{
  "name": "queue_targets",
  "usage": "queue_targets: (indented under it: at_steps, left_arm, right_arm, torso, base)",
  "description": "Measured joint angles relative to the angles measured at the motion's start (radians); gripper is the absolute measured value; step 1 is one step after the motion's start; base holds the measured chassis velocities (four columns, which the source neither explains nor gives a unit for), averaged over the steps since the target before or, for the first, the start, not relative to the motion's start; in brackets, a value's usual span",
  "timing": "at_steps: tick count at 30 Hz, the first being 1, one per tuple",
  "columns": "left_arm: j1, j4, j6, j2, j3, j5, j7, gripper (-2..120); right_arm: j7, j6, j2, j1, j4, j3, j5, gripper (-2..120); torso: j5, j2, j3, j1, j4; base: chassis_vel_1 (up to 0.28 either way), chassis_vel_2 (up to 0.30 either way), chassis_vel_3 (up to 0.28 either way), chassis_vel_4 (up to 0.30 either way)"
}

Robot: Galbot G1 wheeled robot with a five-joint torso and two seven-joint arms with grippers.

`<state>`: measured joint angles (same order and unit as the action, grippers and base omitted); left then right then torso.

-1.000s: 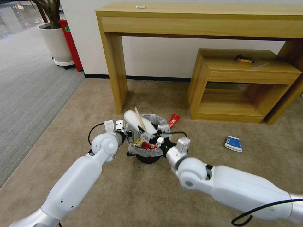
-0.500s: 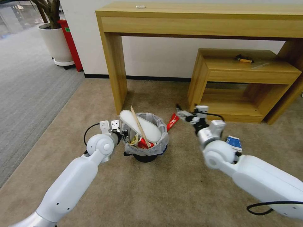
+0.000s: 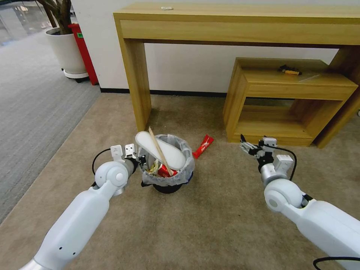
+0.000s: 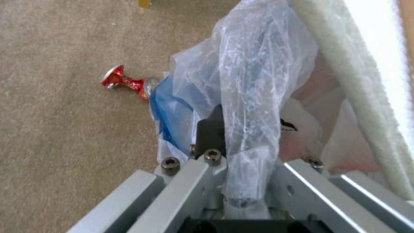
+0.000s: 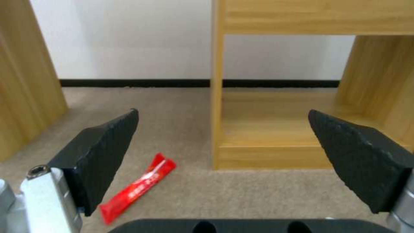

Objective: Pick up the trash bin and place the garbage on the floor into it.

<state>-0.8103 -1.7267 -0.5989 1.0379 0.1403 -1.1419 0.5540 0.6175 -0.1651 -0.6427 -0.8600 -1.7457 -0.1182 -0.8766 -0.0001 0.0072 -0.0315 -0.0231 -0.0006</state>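
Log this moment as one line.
left gripper: shut on trash bin rim | right gripper: open, above floor | red wrapper: on floor

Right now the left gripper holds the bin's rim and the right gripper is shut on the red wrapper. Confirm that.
Not quite. The right gripper is open and empty; the right wrist view shows the red wrapper lying on the carpet. The left gripper does hold the bin by its rim.

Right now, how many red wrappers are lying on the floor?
1. The red wrapper lies on the floor just beyond the trash bin, toward the low wooden shelf. More may be hidden.
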Motion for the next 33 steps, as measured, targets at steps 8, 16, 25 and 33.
queue_targets:
  at_steps: [8, 16, 25, 33]
  left_arm:
    - [-0.048, -0.03, 0.003, -0.013, 0.056, 0.0, -0.002, 0]
    - [-0.092, -0.047, 0.007, -0.042, 0.132, -0.002, -0.021, 0]
    - [-0.111, -0.053, 0.011, -0.068, 0.177, -0.017, -0.028, 0]
    - [-0.129, -0.065, 0.012, -0.067, 0.185, -0.016, -0.027, 0]
  right_arm:
    - [-0.025, -0.042, -0.027, -0.12, 0.074, 0.11, 0.078, 100]
    - [-0.063, -0.081, -0.058, -0.249, 0.146, 0.229, 0.173, 100]
    - [-0.084, -0.121, -0.099, -0.29, 0.244, 0.274, 0.196, 100]
    - [-0.091, -0.126, -0.113, -0.288, 0.256, 0.26, 0.207, 100]
  torso:
    - [0.0, 0.0, 0.0, 0.0, -0.0003]
    - [-0.0001, 0.0, 0.0, 0.0, -0.0002]
    - [-0.0002, 0.0, 0.0, 0.0, -0.0003]
    - [0.0, 0.0, 0.0, 0.0, -0.0003]
  base:
    - [0.0, 0.0, 0.0, 0.0]
    - [0.0, 0.0, 0.0, 0.0]
    - [0.0, 0.0, 0.0, 0.0]
    - [0.022, 0.02, -0.029, -0.03]
